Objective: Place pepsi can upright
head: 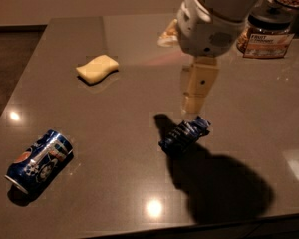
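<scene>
end effector [192, 105] hangs over wrapper [184, 135]; pepsi can [39, 161] lies near left edge.

A yellow sponge [97, 67] lies on the far left part of the glossy grey table [114, 173]. Well apart from it, near the middle, a crumpled blue-and-white snack wrapper [184, 134] lies flat, just under the tip of the gripper [192, 106] that hangs over it. At the far right edge stands a dark-lidded jar [266, 34] with a pale label.
</scene>
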You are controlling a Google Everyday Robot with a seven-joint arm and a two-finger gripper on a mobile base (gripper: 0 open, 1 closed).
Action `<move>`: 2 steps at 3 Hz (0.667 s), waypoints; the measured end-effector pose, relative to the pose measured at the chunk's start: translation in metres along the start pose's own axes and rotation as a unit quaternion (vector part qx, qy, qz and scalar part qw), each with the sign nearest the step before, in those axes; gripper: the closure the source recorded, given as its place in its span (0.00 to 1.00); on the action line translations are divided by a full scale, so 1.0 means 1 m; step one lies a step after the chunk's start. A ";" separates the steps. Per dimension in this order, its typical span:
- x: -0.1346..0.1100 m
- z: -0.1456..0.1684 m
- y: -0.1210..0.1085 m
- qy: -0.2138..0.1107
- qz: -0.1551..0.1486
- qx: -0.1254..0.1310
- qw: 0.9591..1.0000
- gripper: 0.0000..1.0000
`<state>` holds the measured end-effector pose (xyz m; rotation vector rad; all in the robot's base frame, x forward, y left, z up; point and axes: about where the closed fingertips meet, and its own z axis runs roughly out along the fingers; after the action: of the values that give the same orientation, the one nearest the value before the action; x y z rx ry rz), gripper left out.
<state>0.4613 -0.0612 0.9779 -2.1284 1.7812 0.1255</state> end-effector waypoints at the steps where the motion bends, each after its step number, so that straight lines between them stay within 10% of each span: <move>1: -0.054 0.020 0.003 -0.018 -0.079 -0.020 0.997 0.00; 2: -0.102 0.047 0.012 -0.018 -0.150 -0.040 0.988 0.00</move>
<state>0.4369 0.0481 0.9619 -2.4058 1.4362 0.1581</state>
